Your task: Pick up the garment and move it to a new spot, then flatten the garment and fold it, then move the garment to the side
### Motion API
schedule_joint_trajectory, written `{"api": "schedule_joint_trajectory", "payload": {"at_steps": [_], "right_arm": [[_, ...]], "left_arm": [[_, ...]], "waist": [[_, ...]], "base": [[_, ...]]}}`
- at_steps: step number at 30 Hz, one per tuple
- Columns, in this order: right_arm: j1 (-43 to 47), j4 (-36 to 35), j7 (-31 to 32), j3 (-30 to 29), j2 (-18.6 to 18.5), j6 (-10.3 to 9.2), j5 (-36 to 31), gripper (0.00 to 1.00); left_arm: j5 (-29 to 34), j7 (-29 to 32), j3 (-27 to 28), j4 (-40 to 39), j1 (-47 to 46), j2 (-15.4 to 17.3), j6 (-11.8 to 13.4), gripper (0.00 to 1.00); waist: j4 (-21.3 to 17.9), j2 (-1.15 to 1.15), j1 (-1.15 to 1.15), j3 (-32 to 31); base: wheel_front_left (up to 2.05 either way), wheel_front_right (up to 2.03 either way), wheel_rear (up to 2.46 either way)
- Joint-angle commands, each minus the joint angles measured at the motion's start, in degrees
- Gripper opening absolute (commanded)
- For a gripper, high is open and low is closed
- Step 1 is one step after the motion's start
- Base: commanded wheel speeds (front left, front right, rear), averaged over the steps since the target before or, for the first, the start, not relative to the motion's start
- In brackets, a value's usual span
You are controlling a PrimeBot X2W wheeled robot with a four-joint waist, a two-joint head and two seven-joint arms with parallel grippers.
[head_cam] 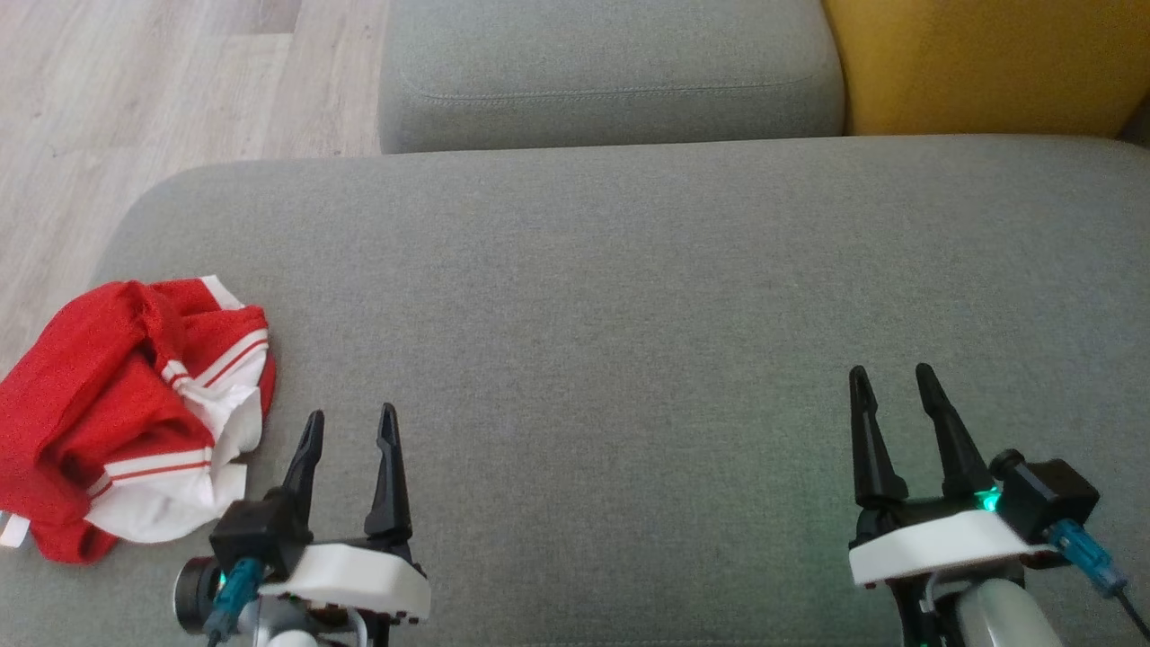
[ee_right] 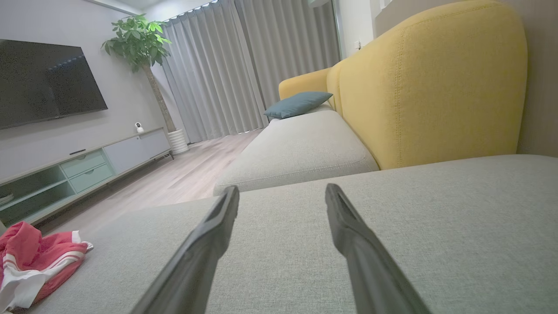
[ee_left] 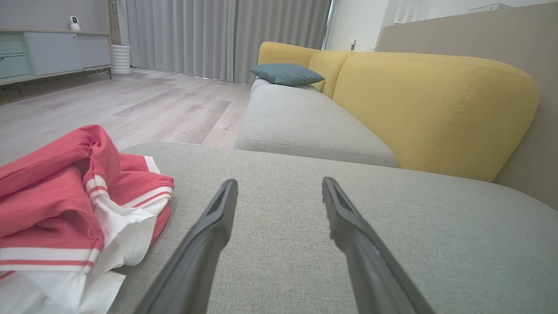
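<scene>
- Right gripper (ee_right: 281, 192) rising from 6 o'clock, fingers spread wide, nothing between them, over the grey sofa seat (ee_right: 436, 226).
- Crumpled red-and-white garment (ee_right: 35, 261) at 8 o'clock on the seat's edge, well apart from the gripper.
- Yellow backrest (ee_right: 436, 87) at 2 o'clock; blue pillow (ee_right: 298, 103) near 12; television (ee_right: 43, 83) at 10.

No text, label, brand, number or sign can be read in any view; a small white tab (head_cam: 13, 528) at the lower left edge of the red-and-white garment (head_cam: 108, 395) may be a label; too small to tell, nothing legible on it.
</scene>
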Motion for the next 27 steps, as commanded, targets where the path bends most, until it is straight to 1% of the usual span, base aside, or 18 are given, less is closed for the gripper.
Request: {"api": "schedule_joint_trajectory", "payload": {"at_steps": [1,5,9,16,17,22,27], "right_arm": [[-2.30,-1.55,-0.62,1.52,-0.46,0.23,-0.11,1.00],[-2.27,-1.47,-0.62,1.86,-0.46,0.23,-0.12,1.00],[-2.00,-1.44,-0.62,2.55,-0.46,0.23,-0.33,1.00],[-0.84,-1.50,-0.62,3.26,-0.46,0.23,-0.22,1.00],[-0.84,-1.50,-0.62,3.26,-0.46,0.23,-0.22,1.00],[0.17,-1.62,-0.62,3.91,-0.46,0.23,0.12,1.00],[1.02,-1.90,-0.62,4.96,-0.46,0.23,0.49,1.00]], "left_arm": [[0.25,-0.46,1.99,-1.78,-1.95,-0.13,0.24,1.00],[0.17,-0.46,2.15,-2.03,-2.06,-0.13,0.35,1.00],[-0.10,-0.46,2.56,-2.56,-2.23,-0.14,0.87,1.00],[0.24,-0.46,4.07,-3.30,-1.74,-0.14,1.29,1.00],[0.24,-0.46,4.07,-3.30,-1.74,-0.14,1.29,1.00],[0.80,-0.46,5.75,-3.78,-1.33,-0.14,0.92,1.00],[1.35,-0.46,7.22,-3.97,-0.82,-0.14,0.40,1.00]], "waist": [[0.14,0.00,0.00,0.01],[0.88,0.00,0.00,0.09],[2.99,0.00,0.00,0.06],[9.66,0.00,0.00,-0.58],[9.66,0.00,0.00,-0.58],[14.70,0.00,0.00,-1.01],[18.89,0.00,0.00,-1.34]], "base": [[0.00,0.00,0.00],[0.00,0.00,0.00],[0.00,0.00,0.00],[0.00,0.00,0.00],[0.00,0.00,0.00],[0.00,0.00,0.00],[0.00,0.00,0.00]]}}
